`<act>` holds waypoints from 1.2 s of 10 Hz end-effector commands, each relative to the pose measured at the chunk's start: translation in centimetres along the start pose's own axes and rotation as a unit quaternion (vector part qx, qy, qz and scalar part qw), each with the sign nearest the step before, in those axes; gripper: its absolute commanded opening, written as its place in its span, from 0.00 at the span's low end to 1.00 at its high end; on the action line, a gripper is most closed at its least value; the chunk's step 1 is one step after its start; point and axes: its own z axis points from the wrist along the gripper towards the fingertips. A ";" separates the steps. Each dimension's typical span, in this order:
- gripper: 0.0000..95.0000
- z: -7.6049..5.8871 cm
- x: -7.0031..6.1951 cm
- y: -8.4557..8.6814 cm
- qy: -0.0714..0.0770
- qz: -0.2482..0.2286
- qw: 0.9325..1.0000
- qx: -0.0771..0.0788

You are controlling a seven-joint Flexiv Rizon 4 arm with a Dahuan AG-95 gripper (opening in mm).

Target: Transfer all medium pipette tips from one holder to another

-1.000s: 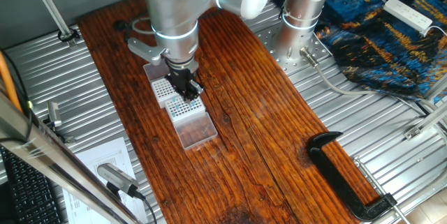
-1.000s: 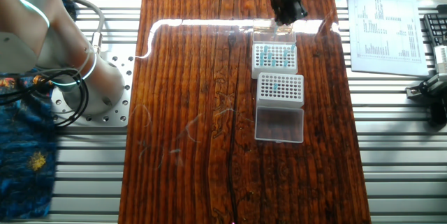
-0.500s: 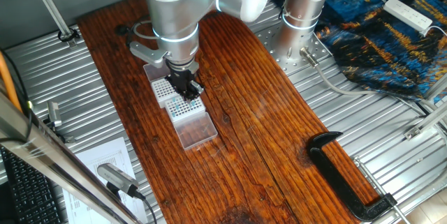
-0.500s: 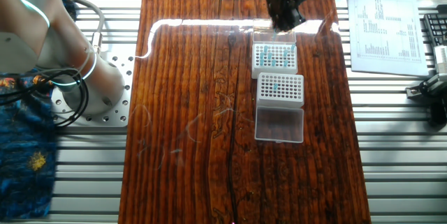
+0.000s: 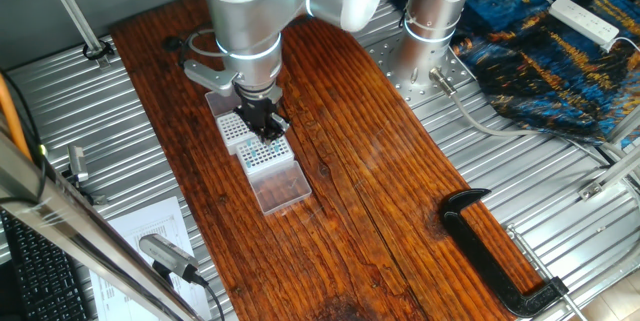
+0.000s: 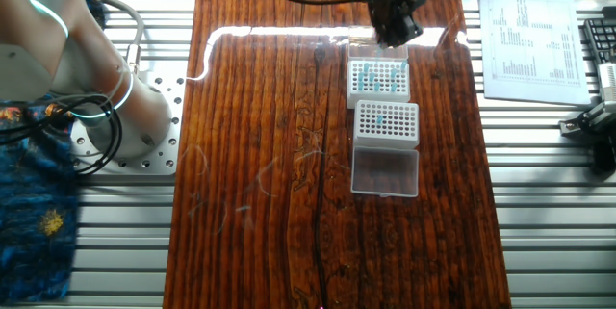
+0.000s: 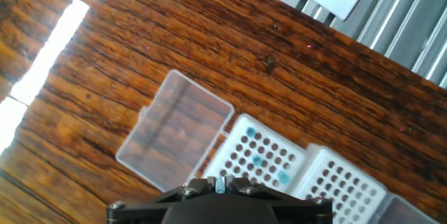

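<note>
Dark wooden counter [image 6: 269, 155] carries two white tip holders [image 6: 386, 122] near one long edge. Medium pipette tips [image 6: 377, 78] look light, thin, easily bent; grip the teal collars. Tool [image 7: 223, 184] pinches one tip.

Single silver arm reaches from its base [image 5: 430, 21] out over the wooden table [image 5: 400, 181], wrist pointing straight down. Black gripper [image 5: 265, 126] hangs vertical just above the two white holders [image 6: 383, 102], over the outer end of one. In the hand view the fingertips show at the bottom edge, close together with a teal tip between; fingertips in frame, closed on the tip. Cables trail off the wrist.
</note>
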 end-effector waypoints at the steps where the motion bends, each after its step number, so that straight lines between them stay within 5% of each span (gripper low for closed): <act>1: 0.00 0.4 0.1 -0.3 0.002 -0.010 1.000 -0.001; 12: 0.00 1.2 -0.2 -0.3 -0.005 -0.012 1.000 -0.003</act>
